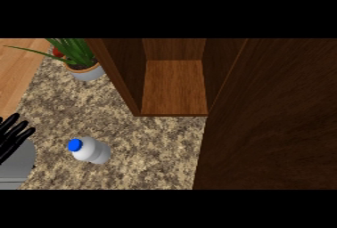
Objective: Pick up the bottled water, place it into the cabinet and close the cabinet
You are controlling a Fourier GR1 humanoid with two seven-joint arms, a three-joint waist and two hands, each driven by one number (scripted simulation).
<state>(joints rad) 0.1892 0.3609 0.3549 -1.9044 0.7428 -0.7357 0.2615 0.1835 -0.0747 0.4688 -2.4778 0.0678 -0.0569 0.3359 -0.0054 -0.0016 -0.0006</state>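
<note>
**A:** The left hand (13,131) shows at the left edge, black fingers straight and fanned upward, released and grasping nothing, its grey forearm running down to the lower edge. The right hand shows nowhere.

**B:** And the water bottle (90,151)?

**A:** It stands upright on the bench (151,147), a little to the right of the left hand and apart from it. Seen from above, it has a round blue cap and a pale, translucent rounded body. It is outside the cabinet (172,84), in front of it and off to its left.

**B:** What room is there around it?

**A:** Bare speckled bench lies on every side of the bottle and stretches up to the cabinet's front edge. The cabinet door (270,116) stands open, a broad dark panel swung out over the right of the bench and filling the view's right side down to the lower edge. The bench shows only to the left of that panel.

**B:** Materials?

**A:** The bench is mottled beige and brown granite. The cabinet is dark grained wood with flat side walls and a lighter brown shelf floor inside, with nothing on it. At the upper left a potted plant (77,58) with long green blades sits in a round grey pot near the cabinet's left wall, beside a strip of pale wood.
</note>
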